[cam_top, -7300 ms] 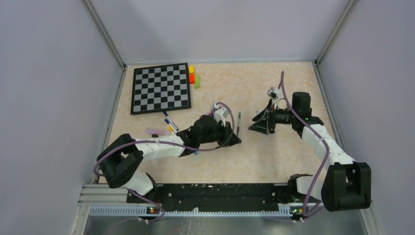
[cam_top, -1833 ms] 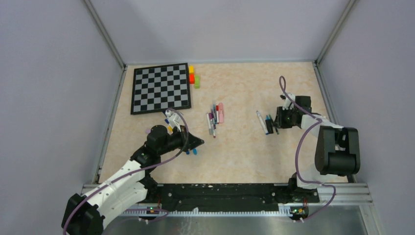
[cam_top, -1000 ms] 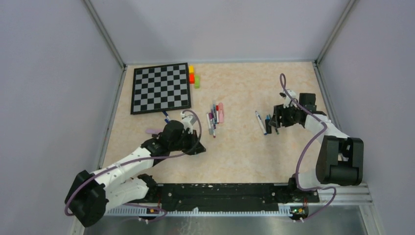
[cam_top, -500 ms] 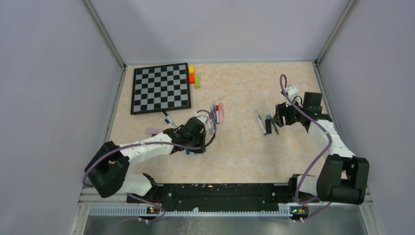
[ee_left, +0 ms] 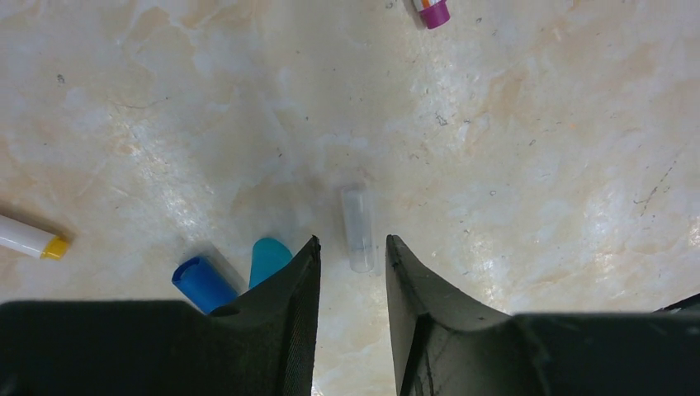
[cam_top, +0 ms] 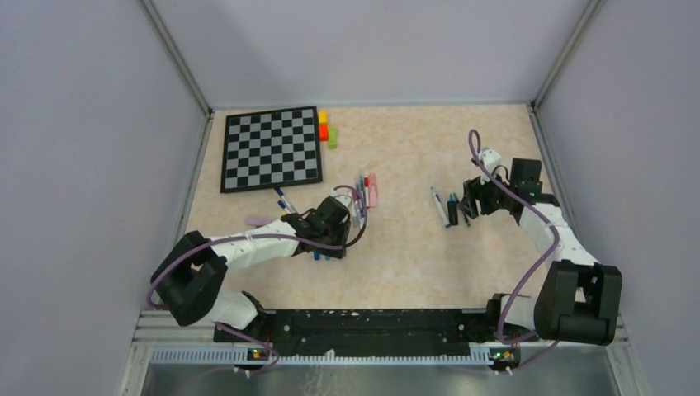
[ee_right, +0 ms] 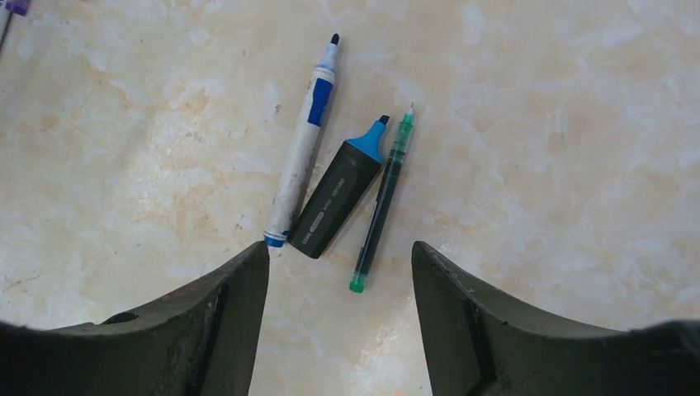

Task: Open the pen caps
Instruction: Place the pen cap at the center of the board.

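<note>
My left gripper (ee_left: 352, 240) is open with a narrow gap and holds nothing. A clear pen cap (ee_left: 357, 239) lies on the table just beyond its fingertips, in line with the gap. A blue cap (ee_left: 201, 283) and a teal cap (ee_left: 268, 257) lie beside its left finger. From above, this gripper (cam_top: 332, 246) sits just below the cluster of pens (cam_top: 360, 196). My right gripper (ee_right: 340, 246) is open and empty, hovering over three uncapped pens: a white and blue marker (ee_right: 301, 161), a black highlighter (ee_right: 340, 198) and a thin green pen (ee_right: 381, 202).
The chessboard (cam_top: 272, 148) lies at the back left, with yellow, red and green blocks (cam_top: 325, 129) beside it. A pink highlighter (cam_top: 372, 188) lies in the pen cluster. Two pens (cam_top: 282, 200) and a pink piece (cam_top: 256, 221) lie below the board. A yellow-ended pen (ee_left: 29, 239) lies left.
Over the last second my left gripper has swung right toward the pen cluster and is still moving slowly over the loose caps. My right gripper has stayed open over the three pens, shifting slightly.
</note>
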